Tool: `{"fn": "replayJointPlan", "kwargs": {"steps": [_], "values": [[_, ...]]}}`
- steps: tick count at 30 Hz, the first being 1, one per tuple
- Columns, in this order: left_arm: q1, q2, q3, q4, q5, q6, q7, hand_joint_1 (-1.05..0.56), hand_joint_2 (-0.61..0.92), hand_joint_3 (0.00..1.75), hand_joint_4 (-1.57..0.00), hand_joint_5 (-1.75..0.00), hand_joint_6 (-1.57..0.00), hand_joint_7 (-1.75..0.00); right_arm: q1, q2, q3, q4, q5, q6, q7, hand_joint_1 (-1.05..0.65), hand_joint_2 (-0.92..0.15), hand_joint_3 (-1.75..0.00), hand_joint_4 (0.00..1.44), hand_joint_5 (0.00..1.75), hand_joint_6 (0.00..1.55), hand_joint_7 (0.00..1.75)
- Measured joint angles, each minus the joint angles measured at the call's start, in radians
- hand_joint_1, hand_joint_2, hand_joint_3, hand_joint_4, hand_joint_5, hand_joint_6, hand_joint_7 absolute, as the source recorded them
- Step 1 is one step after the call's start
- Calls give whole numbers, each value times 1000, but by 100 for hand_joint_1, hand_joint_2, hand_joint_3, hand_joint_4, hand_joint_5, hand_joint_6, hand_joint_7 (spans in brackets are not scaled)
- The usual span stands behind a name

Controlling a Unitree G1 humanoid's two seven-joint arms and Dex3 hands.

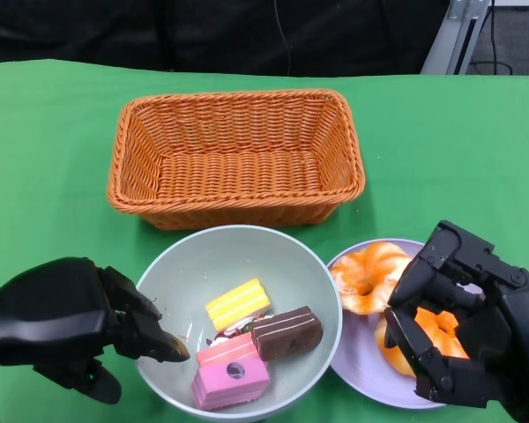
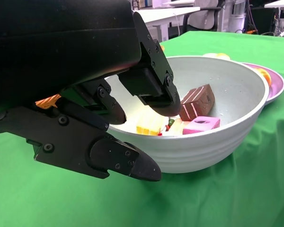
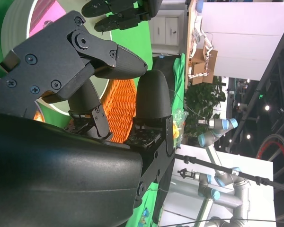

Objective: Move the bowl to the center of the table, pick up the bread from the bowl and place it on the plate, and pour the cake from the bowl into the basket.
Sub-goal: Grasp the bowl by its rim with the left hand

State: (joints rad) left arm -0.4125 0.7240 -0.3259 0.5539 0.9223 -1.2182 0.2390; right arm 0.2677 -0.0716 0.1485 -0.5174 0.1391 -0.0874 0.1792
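Observation:
The pale bowl (image 1: 234, 264) sits at the table's near middle, holding a yellow cake (image 1: 238, 303), a brown cake (image 1: 286, 333) and a pink cake (image 1: 231, 372). My left hand (image 1: 66, 322) is open around the bowl's left rim; in the left wrist view its fingers (image 2: 154, 90) reach inside the bowl (image 2: 217, 142) and the thumb is clear of the outer wall. On the purple plate (image 1: 357, 361) to the right lie a ring-shaped bread (image 1: 366, 275) and a second bread (image 1: 439, 328). My right hand (image 1: 476, 335) hovers over that second bread, fingers spread and holding nothing.
An orange wicker basket (image 1: 238, 167) stands just behind the bowl with nothing in it. Green cloth covers the table, with bare cloth left of the basket and at the far right. The plate almost touches the bowl's right side.

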Motion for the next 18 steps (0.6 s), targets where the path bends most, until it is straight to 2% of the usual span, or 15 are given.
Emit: {"fn": "replayJointPlan", "kwargs": {"steps": [7, 18], "values": [[16, -12, -22, -37, 100, 40, 119, -48, 91, 3, -98, -4, -92, -4, 0, 0, 3, 0, -2, 0, 0, -35, -51, -100, 67, 173, 57, 155], [10, -11, -74, -102, 131, 86, 128, -53, 90, 0, -101, -3, -96, -2, 1, 1, 10, 0, -4, -1, -3, -36, -53, -96, 67, 174, 58, 154]]}}
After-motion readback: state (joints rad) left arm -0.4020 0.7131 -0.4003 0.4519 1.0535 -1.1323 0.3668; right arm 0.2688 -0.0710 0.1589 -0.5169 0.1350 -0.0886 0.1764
